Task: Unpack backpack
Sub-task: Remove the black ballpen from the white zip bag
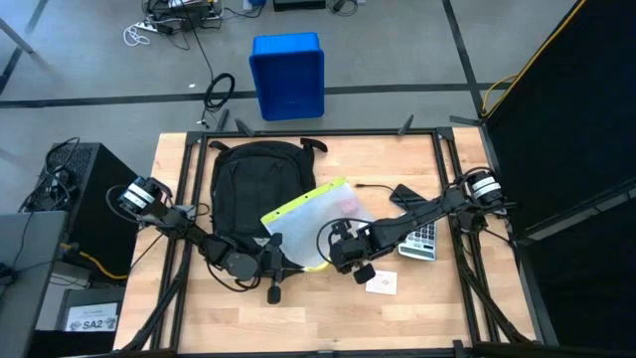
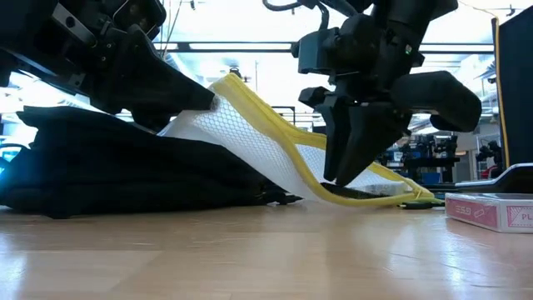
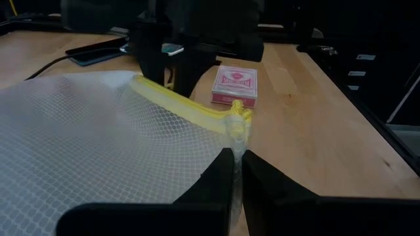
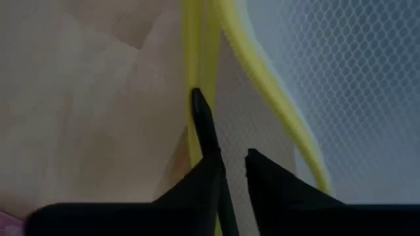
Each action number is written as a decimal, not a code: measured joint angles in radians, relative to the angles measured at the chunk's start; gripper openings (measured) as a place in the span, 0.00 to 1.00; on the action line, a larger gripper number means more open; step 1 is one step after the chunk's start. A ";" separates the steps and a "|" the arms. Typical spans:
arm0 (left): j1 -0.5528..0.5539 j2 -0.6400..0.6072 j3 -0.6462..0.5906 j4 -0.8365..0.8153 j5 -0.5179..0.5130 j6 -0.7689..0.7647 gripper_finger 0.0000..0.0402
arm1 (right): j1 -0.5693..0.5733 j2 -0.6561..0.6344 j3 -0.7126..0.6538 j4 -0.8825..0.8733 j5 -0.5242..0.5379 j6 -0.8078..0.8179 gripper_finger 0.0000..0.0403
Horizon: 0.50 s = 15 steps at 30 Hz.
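Observation:
The black backpack (image 1: 253, 184) lies flat at the table's far left. A white mesh pouch with a yellow zipper edge (image 1: 313, 211) leans against the backpack's right side and slopes down to the table (image 2: 391, 193). My left gripper (image 3: 237, 164) is shut on the pouch's near corner. My right gripper (image 4: 231, 160) points down at the yellow zipper edge (image 4: 197, 78), its fingers a narrow gap apart. A thin dark tab (image 4: 202, 115) lies beyond one fingertip. My left gripper pinches the mesh at the pouch's edge (image 3: 233, 137) between its two fingers, just below the end of the yellow zipper. The fingers come nearly level from the table's left. That corner is held up off the table (image 2: 200, 112) while the pouch's far end rests on the wood. My right gripper stands with its fingertips (image 2: 337, 171) at the zipper edge; I cannot tell whether they touch it.
A pink pack of cards (image 1: 381, 283) lies near the right gripper. A calculator (image 1: 421, 239) and a dark phone with a cable (image 1: 405, 194) lie toward the table's right. A blue bin (image 1: 288, 75) stands on the floor beyond the far edge.

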 joint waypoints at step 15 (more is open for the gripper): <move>0.000 0.000 0.000 0.000 0.000 0.000 0.00 | -0.021 0.000 -0.006 -0.001 -0.045 0.057 0.42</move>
